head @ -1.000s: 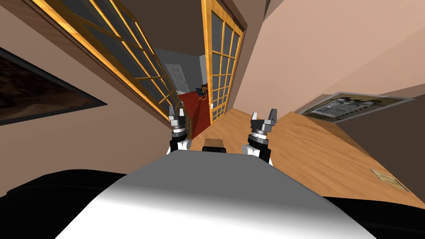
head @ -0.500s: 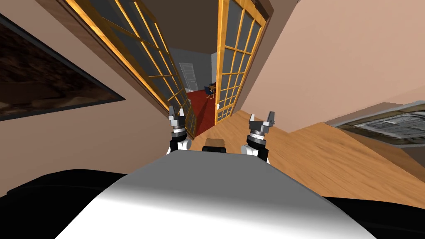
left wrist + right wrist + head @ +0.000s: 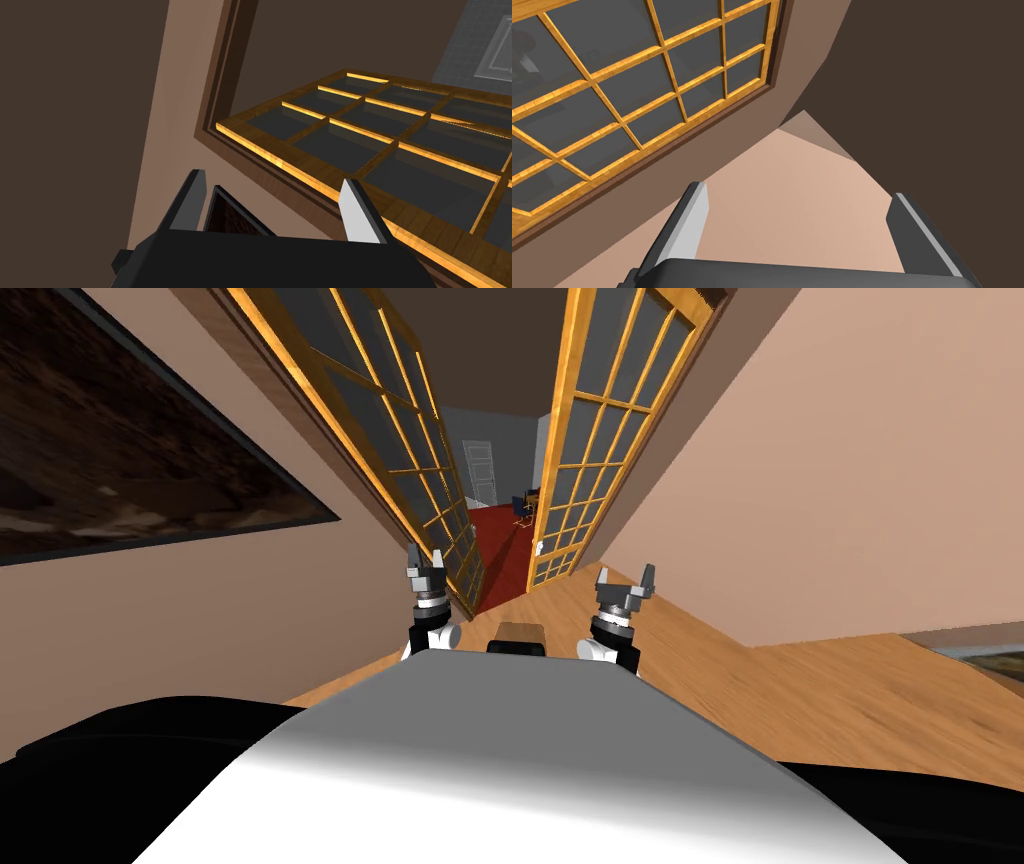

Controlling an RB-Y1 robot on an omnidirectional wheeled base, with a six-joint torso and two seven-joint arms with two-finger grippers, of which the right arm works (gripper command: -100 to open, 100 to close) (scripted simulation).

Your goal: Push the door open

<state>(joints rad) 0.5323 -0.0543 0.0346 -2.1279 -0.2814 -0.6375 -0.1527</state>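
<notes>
A double door of orange wood with grey glass panes stands ahead in the head view. Its left leaf (image 3: 390, 438) and right leaf (image 3: 600, 438) are parted, with a gap between them showing red floor (image 3: 505, 553) beyond. A small white handle (image 3: 540, 546) sits low on the right leaf. My left gripper (image 3: 425, 560) is open, close beside the left leaf's lower edge; its wrist view shows that leaf (image 3: 400, 145) just past the right finger. My right gripper (image 3: 623, 579) is open, short of the right leaf (image 3: 612, 85), near the tan wall.
Tan walls flank the doorway; a dark framed picture (image 3: 110, 458) hangs on the left wall. Wood floor (image 3: 800, 688) spreads to my right. Beyond the gap lie a grey room with a white door (image 3: 480, 473) and a dark chair (image 3: 522, 505).
My view has swung right to left: the doorway now sits nearer the picture's middle and the gap between the leaves looks wider. The framed picture on the right wall has slid mostly out of sight.
</notes>
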